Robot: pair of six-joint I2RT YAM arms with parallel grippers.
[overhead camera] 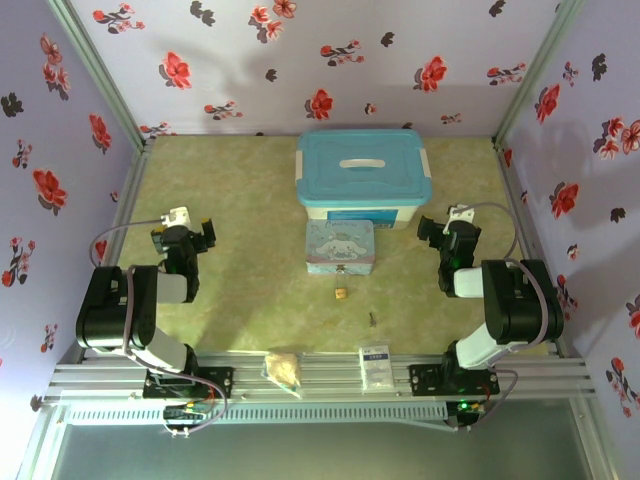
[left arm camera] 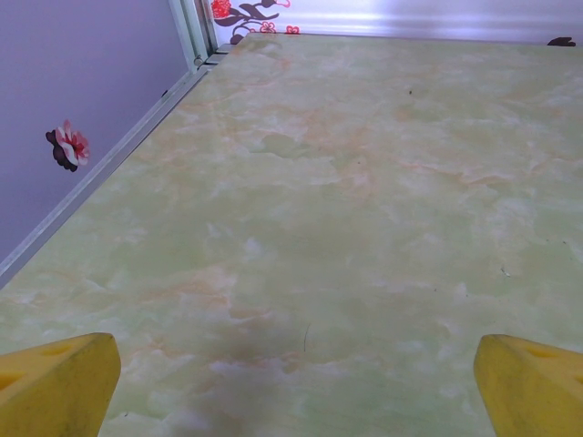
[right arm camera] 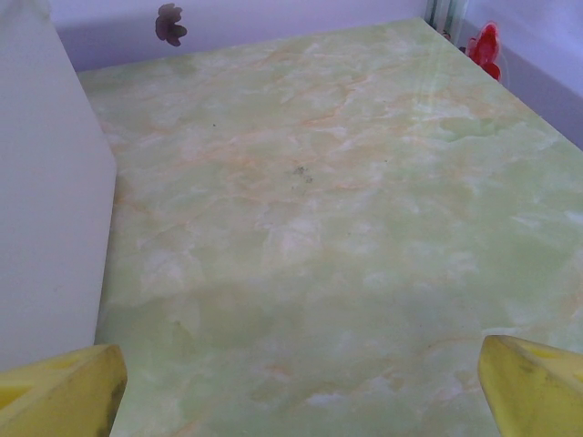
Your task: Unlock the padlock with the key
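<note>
Left tool (left arm camera: 291,393) sits open, yellow fingertips (left arm camera: 55,382) wide apart over bare tabletop (left arm camera: 346,209), holding nothing. Right tool (right arm camera: 296,391) is open & empty too, w/ the white side of the storage box (right arm camera: 46,228) close on its left. In the top view both tools, left (overhead camera: 184,232) and right (overhead camera: 450,232), sit well apart from the work. The padlock (overhead camera: 341,294) lies on the tabletop just in front of the cartoon tin (overhead camera: 340,247), centre, between the arms. The key (overhead camera: 373,319) lies near it, toward the right arm & closer to the near rail (overhead camera: 325,372). Main risks, judged from here: both items are tiny & lie flat, so a tool prob. skids them instead of gripping. The thin key may pivot or slip once pinched, then miss the keyhole. The padlock may get shoved against the tin or twist w/o a firm hold. Keyhole orientation is too small to tell. Room: open tabletop either side of the tin, so side approach looks free. Tin & box close off the far side. The near rail carries a bag (overhead camera: 283,368) & a white packet (overhead camera: 375,362), the latter near the key, which limits low sweeps there.
</note>
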